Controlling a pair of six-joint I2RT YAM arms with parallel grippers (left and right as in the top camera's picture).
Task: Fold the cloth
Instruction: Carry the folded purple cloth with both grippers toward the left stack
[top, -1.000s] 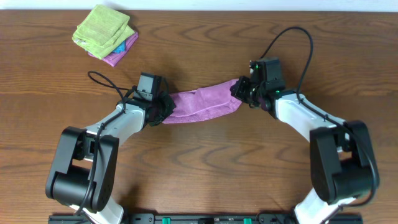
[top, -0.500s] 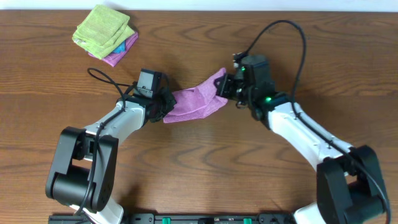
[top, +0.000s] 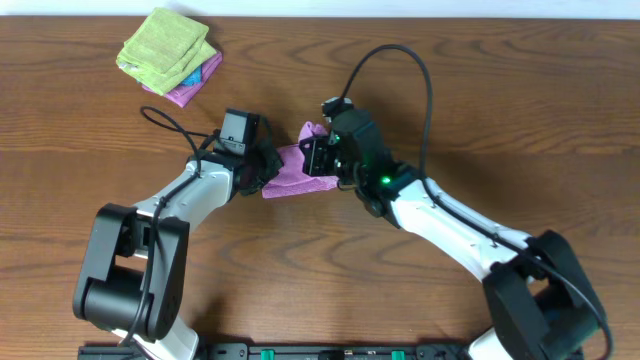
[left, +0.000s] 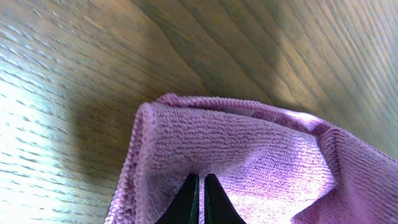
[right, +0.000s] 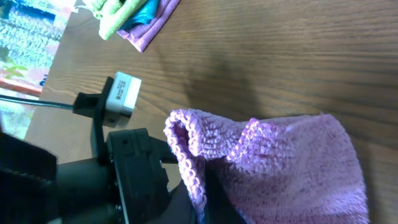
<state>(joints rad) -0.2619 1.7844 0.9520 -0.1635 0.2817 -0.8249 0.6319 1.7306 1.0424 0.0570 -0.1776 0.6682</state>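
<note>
Found the right gripper (top: 318, 158) carried well toward the left of the overhead frame since half a second before, from right of centre to just beside the left gripper (top: 262, 170), with its arm stretched long across the lower right. Found the purple cloth (top: 290, 175) no longer drawn out as a band between the two, but doubled over into a short bunch near the middle of the frame, the right end lifted and brought back over the left part. Noted no shift in the left gripper's place. Saw it clamped, in the left wrist view, fingertips pressed together on the cloth near a folded edge at the bottom of the frame. Saw the right one pinching a looped edge of the cloth in the right wrist view, fingertips mostly hidden under the fabric. Took the surface for a brown table (top: 480, 90) with plain wood grain. Spotted a stack of folded cloths (top: 170, 55), green over blue and purple, at the upper left, well apart from the work. Spotted a black cable (top: 400, 60) arching above the right arm. Made out only a blur of blue and green past the table edge, upper left of the right wrist view.
</note>
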